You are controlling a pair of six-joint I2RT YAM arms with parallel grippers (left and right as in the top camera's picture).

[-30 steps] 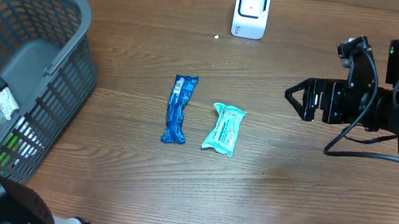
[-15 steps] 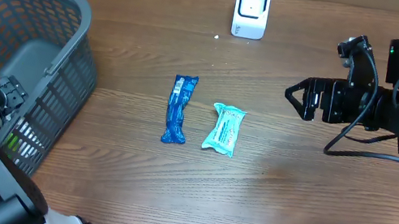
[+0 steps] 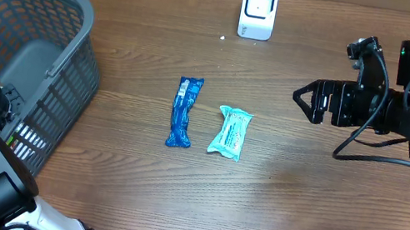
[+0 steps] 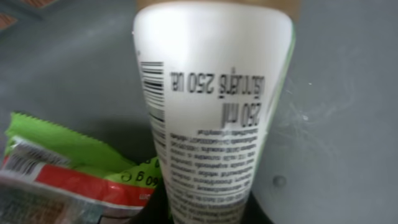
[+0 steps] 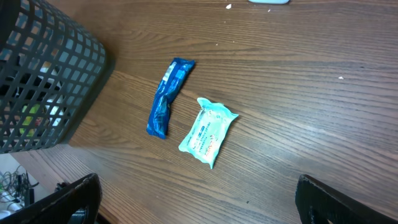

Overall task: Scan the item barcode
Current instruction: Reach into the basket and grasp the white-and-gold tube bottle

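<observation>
The left gripper (image 4: 208,214) was down inside the basket (image 3: 54,12) at the left of the table (image 3: 316,202). Its jaws were drawn in on the narrow end of a white tube (image 4: 211,93). The tube ran toward the wrist camera and widened toward its near end. It had a barcode (image 4: 152,81) down its left edge and small print across the face. Just left of it lay a green packet (image 4: 56,146) with a red band, on the basket's gray floor; whether it touched the tube could not be told. From overhead the tube was hidden by the arm and the basket wall.

The right gripper (image 3: 305,99) hung over the right side of the table with its jaws spread wide and nothing between them. The scanner (image 3: 258,10) stood at the far edge, near the middle. In the middle of the table lay a blue packet (image 3: 183,112) and, just right of it, a teal packet (image 3: 231,132), the two apart.
</observation>
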